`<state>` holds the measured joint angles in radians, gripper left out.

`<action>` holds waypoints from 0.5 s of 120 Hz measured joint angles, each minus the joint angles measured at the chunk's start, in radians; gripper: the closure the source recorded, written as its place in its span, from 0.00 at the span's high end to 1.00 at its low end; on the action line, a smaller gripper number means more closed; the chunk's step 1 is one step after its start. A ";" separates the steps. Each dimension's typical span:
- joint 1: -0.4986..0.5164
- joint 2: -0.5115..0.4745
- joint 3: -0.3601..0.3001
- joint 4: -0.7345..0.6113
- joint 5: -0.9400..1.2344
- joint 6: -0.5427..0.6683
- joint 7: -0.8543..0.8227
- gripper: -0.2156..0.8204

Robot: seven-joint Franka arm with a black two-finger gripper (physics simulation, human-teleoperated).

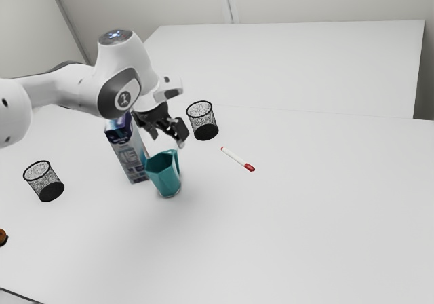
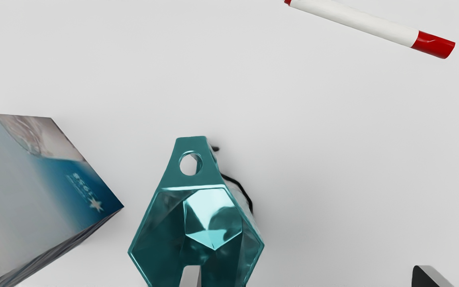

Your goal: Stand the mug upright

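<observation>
The teal mug [image 1: 165,176] stands upright on the table beside the carton in the exterior view, its open rim facing up. My gripper [image 1: 168,138] hangs above the mug. In the wrist view I look down into the mug [image 2: 163,239] and see its inner bottom and its handle with a round hole. The gripper [image 2: 310,276] is open, its fingers wide apart; one fingertip overlaps the mug's opening, the other is off to the side over the table. No contact with the mug can be made out.
A tall blue and white carton [image 1: 129,156] stands close beside the mug. One mesh cup [image 1: 203,121] is beyond the gripper, another [image 1: 44,181] toward the exterior view's left. A white marker with red ends [image 1: 236,158] lies on the table [image 1: 305,229].
</observation>
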<state>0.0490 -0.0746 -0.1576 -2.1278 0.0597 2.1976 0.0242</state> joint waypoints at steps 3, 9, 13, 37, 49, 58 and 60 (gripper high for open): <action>0.000 0.001 0.000 0.020 -0.014 -0.022 0.000 0.76; 0.002 0.005 0.000 0.064 -0.035 -0.068 0.000 0.77; 0.004 0.009 0.000 0.094 -0.046 -0.100 -0.001 0.77; 0.007 0.031 0.000 0.241 -0.073 -0.274 -0.004 0.77; 0.006 0.054 -0.001 0.321 -0.077 -0.355 -0.005 0.78; 0.005 0.062 -0.001 0.376 -0.078 -0.414 -0.006 0.78; 0.005 0.064 -0.001 0.388 -0.078 -0.427 -0.007 0.78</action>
<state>0.0536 -0.0107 -0.1591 -1.7401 -0.0185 1.7702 0.0175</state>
